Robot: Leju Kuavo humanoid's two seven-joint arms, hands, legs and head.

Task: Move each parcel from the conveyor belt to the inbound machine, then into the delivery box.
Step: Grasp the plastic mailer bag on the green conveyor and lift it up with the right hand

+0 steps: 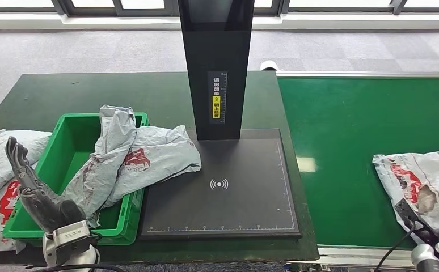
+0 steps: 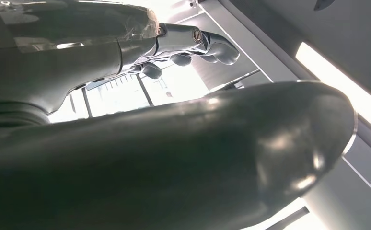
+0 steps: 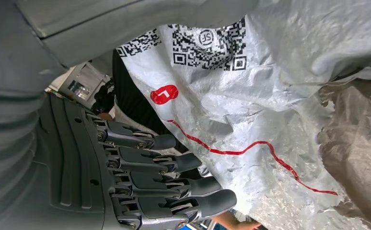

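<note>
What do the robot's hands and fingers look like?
The left hand is dark grey and shiny, with long jointed fingers and a silver wrist cuff. The right hand has a grey ribbed cover and dark fingers with rounded tips. A thin black cable runs by the silver right wrist.

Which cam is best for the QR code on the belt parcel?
Right wrist view: the QR code is close and sharp on the parcel. The head view shows that parcel without a legible code. The left wrist view gives nothing of it.
</note>
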